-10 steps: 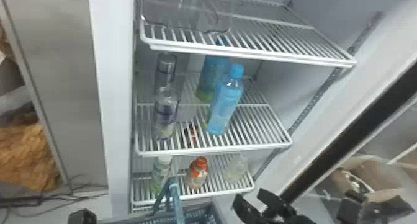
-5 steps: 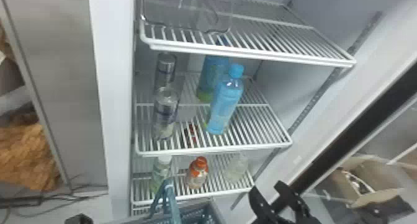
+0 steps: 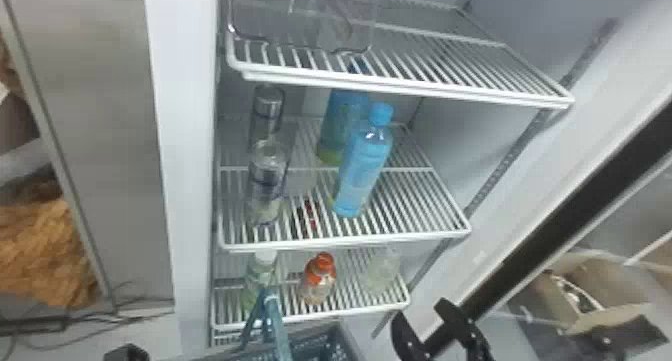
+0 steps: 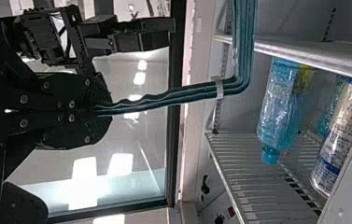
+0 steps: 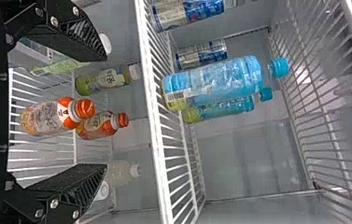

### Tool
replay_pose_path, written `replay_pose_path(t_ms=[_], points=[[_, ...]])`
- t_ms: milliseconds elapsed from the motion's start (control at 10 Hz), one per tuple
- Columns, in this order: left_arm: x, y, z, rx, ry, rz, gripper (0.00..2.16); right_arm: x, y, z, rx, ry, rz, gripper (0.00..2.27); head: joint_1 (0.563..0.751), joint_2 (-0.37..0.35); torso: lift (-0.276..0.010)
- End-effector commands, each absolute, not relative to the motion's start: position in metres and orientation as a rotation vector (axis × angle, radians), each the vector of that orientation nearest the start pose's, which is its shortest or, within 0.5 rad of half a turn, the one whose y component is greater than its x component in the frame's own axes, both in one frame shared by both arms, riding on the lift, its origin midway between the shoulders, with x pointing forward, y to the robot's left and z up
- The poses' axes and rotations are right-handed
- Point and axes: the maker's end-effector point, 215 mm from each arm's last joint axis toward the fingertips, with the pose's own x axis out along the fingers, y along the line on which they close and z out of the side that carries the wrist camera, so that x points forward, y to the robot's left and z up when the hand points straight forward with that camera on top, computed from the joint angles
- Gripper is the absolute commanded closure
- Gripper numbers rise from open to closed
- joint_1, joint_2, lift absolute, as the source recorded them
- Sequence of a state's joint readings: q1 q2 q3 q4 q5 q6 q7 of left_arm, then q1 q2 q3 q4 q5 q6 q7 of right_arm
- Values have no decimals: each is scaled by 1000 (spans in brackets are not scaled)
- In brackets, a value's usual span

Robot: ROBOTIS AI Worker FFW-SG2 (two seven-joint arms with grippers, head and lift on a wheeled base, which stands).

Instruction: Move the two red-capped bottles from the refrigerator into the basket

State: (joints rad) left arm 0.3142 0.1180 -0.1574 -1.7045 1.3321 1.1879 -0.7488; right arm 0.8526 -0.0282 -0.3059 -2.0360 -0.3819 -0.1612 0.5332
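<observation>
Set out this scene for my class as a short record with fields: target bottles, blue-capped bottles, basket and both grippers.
Target bottles: two, red-capped, upright on the lower shelf
Blue-capped bottles: two, on the shelf above, one behind the other
Basket: low, at the head view's bottom edge
Left gripper: jaws shut on the basket handle
Right gripper: jaws open, holding nothing
</observation>
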Motion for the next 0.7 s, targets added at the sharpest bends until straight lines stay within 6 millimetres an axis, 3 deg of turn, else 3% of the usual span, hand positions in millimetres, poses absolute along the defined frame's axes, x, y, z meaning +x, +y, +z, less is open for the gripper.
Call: replay_pose_path(t_ms=[0, 600], points=[[241, -57, -333, -1615, 856, -1318, 1200, 305, -296, -389, 155, 131, 225, 223, 695, -350, 0], [239, -55, -336, -1615, 863, -1313, 1200, 302, -312, -385, 97, 133, 192, 223, 695, -350, 0]])
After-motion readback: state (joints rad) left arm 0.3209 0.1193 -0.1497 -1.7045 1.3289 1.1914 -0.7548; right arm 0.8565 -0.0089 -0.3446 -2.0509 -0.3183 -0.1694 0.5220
